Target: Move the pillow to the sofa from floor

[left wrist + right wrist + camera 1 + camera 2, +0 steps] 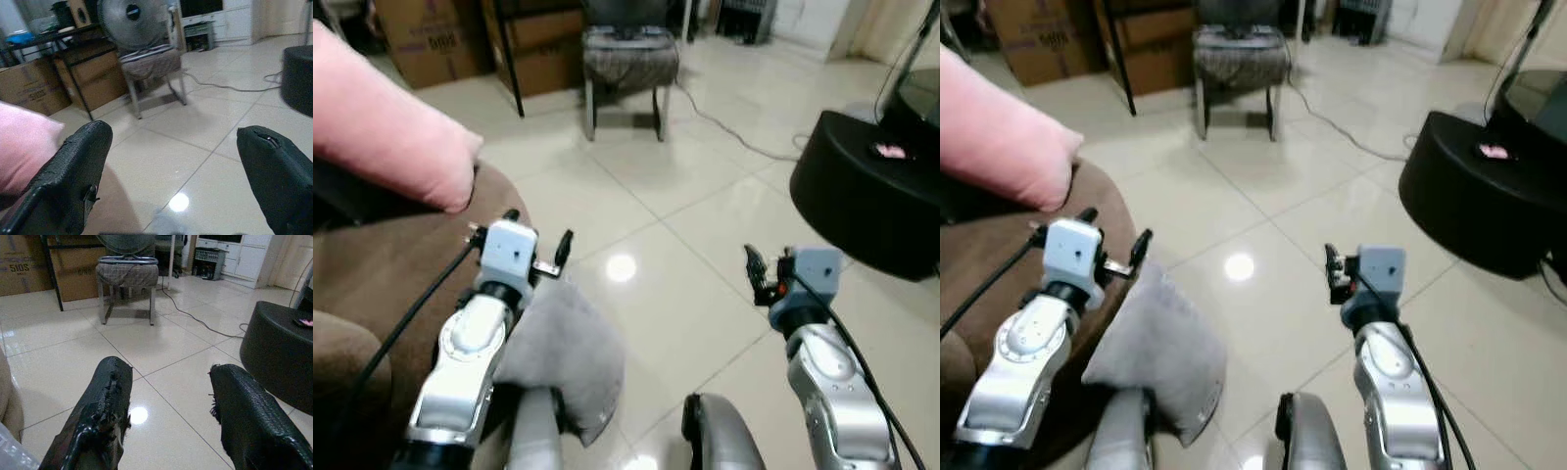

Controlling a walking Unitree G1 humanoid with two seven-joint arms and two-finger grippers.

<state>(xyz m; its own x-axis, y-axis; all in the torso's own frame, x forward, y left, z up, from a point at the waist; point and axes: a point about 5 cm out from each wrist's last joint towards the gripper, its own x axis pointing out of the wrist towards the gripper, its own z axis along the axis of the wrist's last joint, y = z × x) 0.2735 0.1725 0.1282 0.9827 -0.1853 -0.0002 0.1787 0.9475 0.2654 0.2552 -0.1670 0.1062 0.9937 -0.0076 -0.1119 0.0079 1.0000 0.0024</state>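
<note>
A grey pillow (570,354) lies low against the side of the brown sofa (401,264), just under my left forearm. On the sofa's arm at the far left rests a pink pillow (382,127). My left gripper (539,228) hangs open above the grey pillow's upper edge, with nothing between its fingers (73,166). My right gripper (756,274) is open too, held over bare tiled floor to the right of the pillow; its fingers (105,401) hold nothing.
A black round ottoman (871,196) stands at the right. Ahead are a padded stool (628,59), cardboard boxes (431,39) and a cable (724,127) across the shiny tiles. A fan (129,17) stands on the stool.
</note>
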